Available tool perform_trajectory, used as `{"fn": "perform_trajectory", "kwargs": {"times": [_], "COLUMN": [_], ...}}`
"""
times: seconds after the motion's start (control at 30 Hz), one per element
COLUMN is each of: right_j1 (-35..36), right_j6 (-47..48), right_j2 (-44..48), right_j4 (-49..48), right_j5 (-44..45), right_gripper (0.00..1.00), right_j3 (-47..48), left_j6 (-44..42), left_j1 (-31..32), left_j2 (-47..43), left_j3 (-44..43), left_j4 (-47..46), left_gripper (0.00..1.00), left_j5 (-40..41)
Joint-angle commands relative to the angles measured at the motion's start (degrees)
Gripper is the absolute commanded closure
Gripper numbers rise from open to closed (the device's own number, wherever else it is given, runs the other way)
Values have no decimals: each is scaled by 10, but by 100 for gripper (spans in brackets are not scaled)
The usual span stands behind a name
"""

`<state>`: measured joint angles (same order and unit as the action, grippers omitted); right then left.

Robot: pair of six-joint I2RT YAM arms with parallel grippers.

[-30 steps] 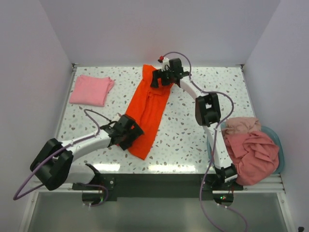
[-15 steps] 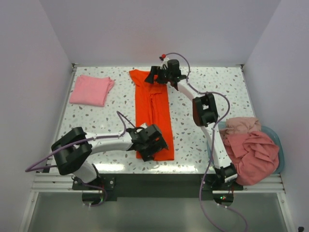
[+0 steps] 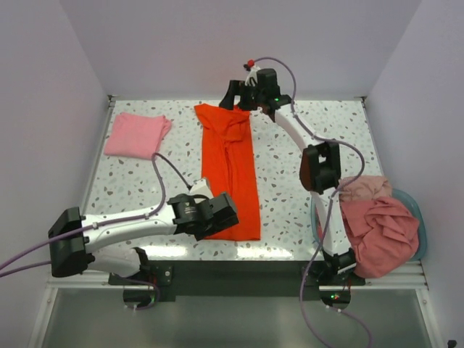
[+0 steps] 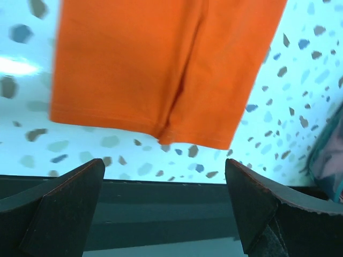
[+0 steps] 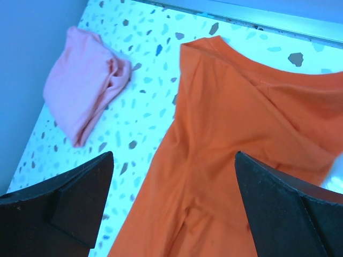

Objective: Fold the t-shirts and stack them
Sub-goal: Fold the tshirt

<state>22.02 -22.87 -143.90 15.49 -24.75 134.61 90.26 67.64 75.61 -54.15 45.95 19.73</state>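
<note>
Both grippers gape, holding nothing: the left gripper (image 4: 164, 166) hovers at the near hem of the orange-red shirt (image 3: 230, 170), and the right gripper (image 5: 174, 160) hovers over its collar end. The shirt lies lengthwise on the table (image 3: 290, 196). Uneven pinches at the two ends could skew the next fold.

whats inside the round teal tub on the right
A heaped pile of crumpled dusty salmon-pink cotton t-shirts fills the round teal tub and spills over its near rim. The tub's floor and anything beneath the pile are covered, so how many shirts there are is unclear.
</note>
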Motion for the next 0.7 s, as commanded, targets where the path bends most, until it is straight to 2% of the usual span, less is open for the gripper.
{"fn": "perform_trajectory", "kwargs": {"times": [0.0,0.03,0.1,0.13,0.17,0.23,0.27,0.33,0.5,0.53,0.57,0.6,0.67], "right_j1": [2,4,11,14,22,35,54,97,152,158,172,180,193], "right_j6": [28,35,36,32,28,6,-1,-30,-110,-123,-134,-154,-168], "right_j2": [164,200,313,349,428,496,566,623,750,764,780,792,818], "right_j4": [32,32,29,32,36,52,60,83,155,158,157,153,151], "right_j5": [32,45,117,140,165,205,226,294,321,319,317,314,305], "right_gripper": [1,1,2,1,1,1,2,1,1,1,1,1,1], "right_j3": [-81,-172,-276,-377,-428,-562,-602,-699,-818,-848,-864,-879,-914], "left_j6": [2,6,-20,-38,-61,-133,-154,-185,-202,-195,-192,-185,-181], "left_j1": [-3,-8,-36,-50,-83,-116,-139,-152,-151,-152,-153,-153,-153], "left_j2": [-34,-35,-45,-49,-56,-80,-89,-106,-91,-86,-82,-73,-67], "left_j3": [6,9,30,41,69,107,142,176,196,200,207,213,224], "left_j4": [105,134,139,118,97,15,-15,-76,-122,-117,-118,-120,-128], "left_gripper": [0,0,0,0,0,0,0,0,2,11,15,23,32], "left_j5": [93,100,108,103,79,41,9,-27,-55,-54,-56,-57,-68]}}
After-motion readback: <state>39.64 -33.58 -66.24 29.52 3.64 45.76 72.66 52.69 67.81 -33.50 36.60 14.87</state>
